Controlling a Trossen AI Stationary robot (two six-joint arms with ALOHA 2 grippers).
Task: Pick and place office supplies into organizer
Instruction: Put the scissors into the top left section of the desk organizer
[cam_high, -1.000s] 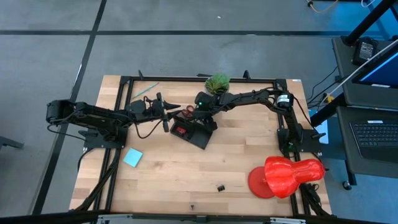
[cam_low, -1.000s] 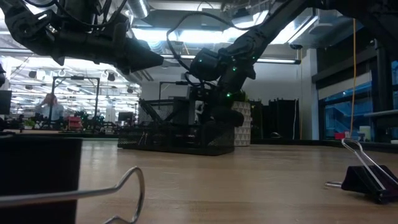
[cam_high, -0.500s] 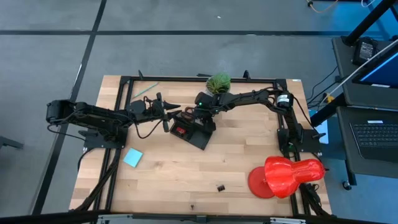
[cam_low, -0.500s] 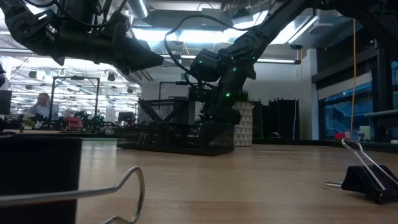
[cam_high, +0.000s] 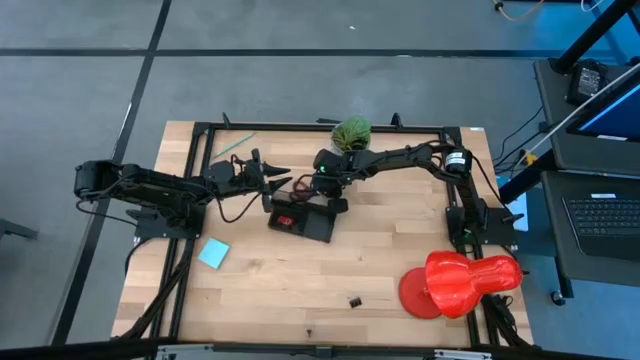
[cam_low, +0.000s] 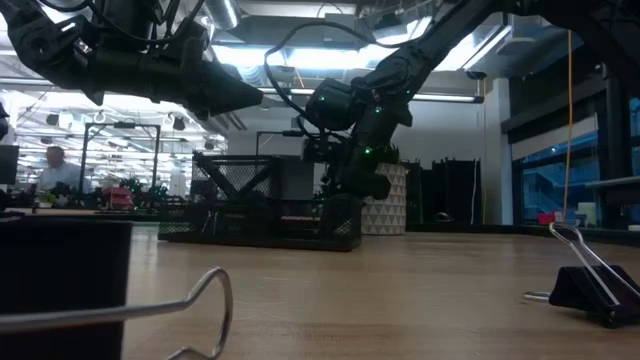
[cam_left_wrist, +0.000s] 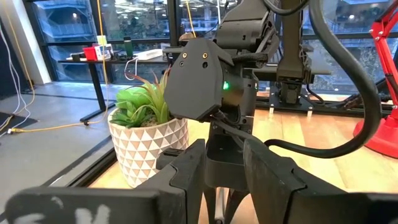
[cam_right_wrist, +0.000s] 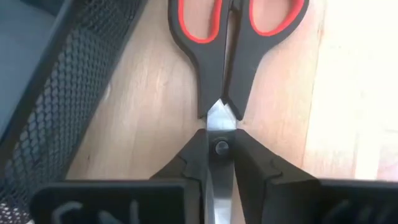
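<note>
The red-handled scissors (cam_right_wrist: 208, 37) lie flat on the wooden table beside the mesh wall of the black organizer (cam_right_wrist: 56, 106), on its far side (cam_high: 300, 220). My right gripper (cam_right_wrist: 219, 142) points steeply down at them (cam_high: 318, 192) and is shut on them. My left gripper (cam_high: 272, 180) hovers level just left of the organizer, open, with nothing between its fingers (cam_left_wrist: 224, 171). A light blue notepad (cam_high: 213, 253), a green pencil (cam_high: 236, 143) and a small black clip (cam_high: 355, 301) lie loose on the table. My right gripper pinches the scissors at the pivot (cam_right_wrist: 219, 147), where the handles meet the blades, one finger (cam_right_wrist: 198, 155) on each side. The fingers come from above, slanting down, and lie across the scissors. The scissors lie flat on the table with their blades closed.
A potted plant (cam_high: 350, 133) stands just behind my right gripper. A large red plastic object (cam_high: 460, 282) sits at the near right corner. Binder clips (cam_low: 590, 288) lie close to the low camera. Bare wood stretches across the near middle of the table.
My right gripper has shut onto the scissors and rolled a little about its own axis, staying in place. The organizer has slid and turned toward the table's left, and now lies more square to the table's edges.
</note>
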